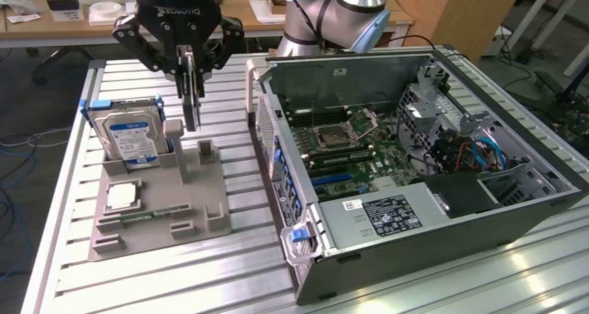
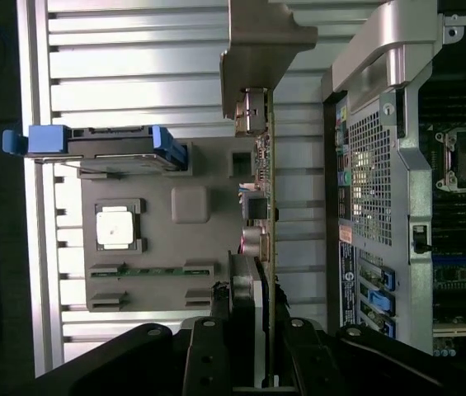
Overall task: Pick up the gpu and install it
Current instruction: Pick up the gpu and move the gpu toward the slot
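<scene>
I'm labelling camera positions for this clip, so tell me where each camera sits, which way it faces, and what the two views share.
Exterior view: off the arm, raised, looking down at the slatted table, gray tray and open computer case; shows the arm and gripper.
Wrist view: on the wrist, looking down past the gripper along the clamped gpu to the tray.
Shared: gripper, gpu, tray, hard drive, case.
</scene>
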Robot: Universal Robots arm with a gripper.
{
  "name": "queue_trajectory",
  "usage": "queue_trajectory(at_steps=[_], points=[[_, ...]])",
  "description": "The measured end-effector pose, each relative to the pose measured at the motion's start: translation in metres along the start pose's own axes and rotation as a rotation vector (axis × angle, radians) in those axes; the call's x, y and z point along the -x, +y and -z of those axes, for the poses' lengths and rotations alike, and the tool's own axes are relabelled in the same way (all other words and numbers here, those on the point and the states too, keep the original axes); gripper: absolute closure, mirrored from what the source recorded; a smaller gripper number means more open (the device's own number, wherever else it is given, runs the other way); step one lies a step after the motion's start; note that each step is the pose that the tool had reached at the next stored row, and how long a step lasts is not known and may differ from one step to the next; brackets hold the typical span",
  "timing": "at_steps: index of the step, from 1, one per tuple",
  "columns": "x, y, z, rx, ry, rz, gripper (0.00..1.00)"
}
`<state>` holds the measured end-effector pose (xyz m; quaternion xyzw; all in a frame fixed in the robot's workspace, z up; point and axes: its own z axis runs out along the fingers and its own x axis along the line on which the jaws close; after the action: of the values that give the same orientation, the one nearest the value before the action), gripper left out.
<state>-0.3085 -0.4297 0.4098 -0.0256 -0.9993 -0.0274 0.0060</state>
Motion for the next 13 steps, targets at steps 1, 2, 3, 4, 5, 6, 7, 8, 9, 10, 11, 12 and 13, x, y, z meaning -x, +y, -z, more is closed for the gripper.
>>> queue_trajectory(at_steps=[1,2,3,4,5,6,7,8,9,10,11,12,13], points=[[0.000,0.0000,0.0000,-0.0001,0.0001,0.000,0.72],[0.000,0.0000,0.0001,-0.0001,0.0001,0.000,0.72],[0.000,0.0000,0.0001,-0.0001,0.0001,0.000,0.72],[0.000,0.0000,0.0001,-0.0001,0.0001,0.000,0.72],[0.000,0.0000,0.0001,-0.0002,0.0002,0.000,0.72],[0.001,0.0000,0.0002,-0.0003,0.0003,0.000,0.72],[0.002,0.0001,0.0001,-0.0002,0.0003,0.000,0.72],[0.003,0.0002,0.0000,-0.0001,0.0002,0.000,0.72],[0.005,0.0002,0.0000,-0.0001,0.0002,0.000,0.72],[0.006,0.0003,0.0000,-0.0001,0.0002,0.000,0.72],[0.008,0.0004,0.0000,-0.0002,0.0002,0.000,0.72],[0.009,0.0005,-0.0001,-0.0001,0.0002,0.000,0.72],[0.011,0.0006,-0.0001,-0.0001,0.0001,0.000,0.72]])
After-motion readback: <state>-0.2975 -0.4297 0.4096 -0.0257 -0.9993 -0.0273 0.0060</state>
